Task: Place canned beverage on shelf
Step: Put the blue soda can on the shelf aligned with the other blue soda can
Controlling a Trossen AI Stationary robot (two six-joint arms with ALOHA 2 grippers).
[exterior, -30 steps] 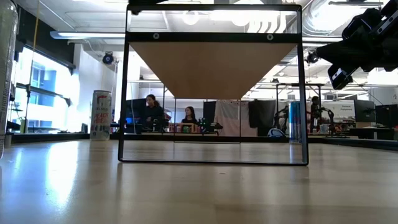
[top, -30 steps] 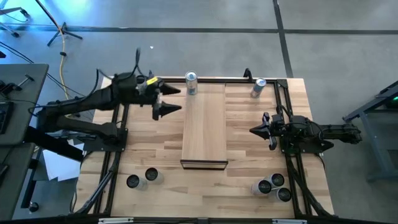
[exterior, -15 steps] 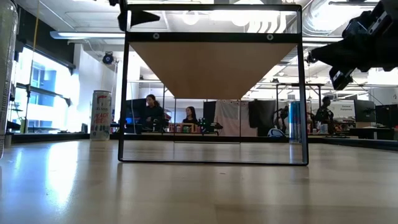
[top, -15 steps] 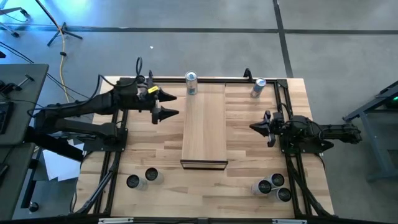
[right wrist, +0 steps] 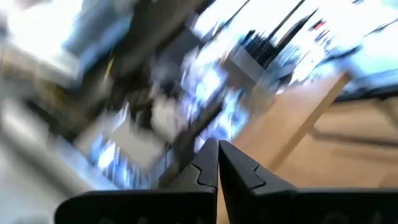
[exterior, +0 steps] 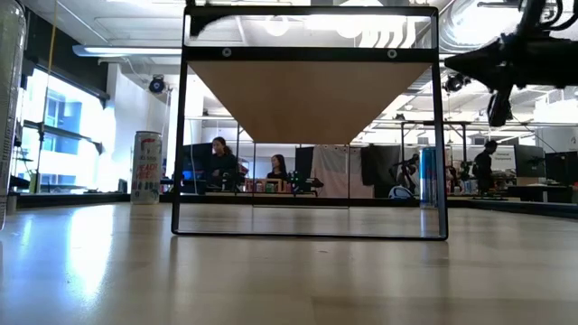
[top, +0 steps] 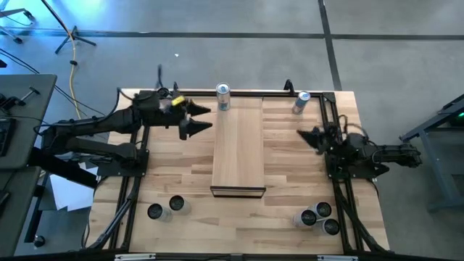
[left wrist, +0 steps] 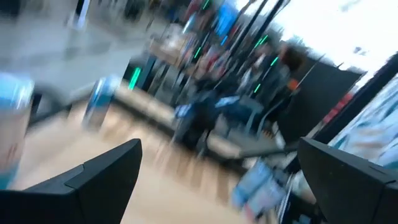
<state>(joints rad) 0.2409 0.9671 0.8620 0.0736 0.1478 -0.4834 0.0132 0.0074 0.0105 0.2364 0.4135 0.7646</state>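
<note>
With fingers apart, the left pincer (top: 197,117) hovers beside the shelf (top: 238,145). Best to leave the can (top: 222,96) standing at the shelf's far end and draw back.

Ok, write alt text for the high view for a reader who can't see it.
Overhead view of a butcher-block table with a long light-wood shelf at its centre and a silver can on the shelf's far end. The left end effector hovers open near that can; the right end effector is shut on nothing. More cans stand at the far-right and near corners.
</note>
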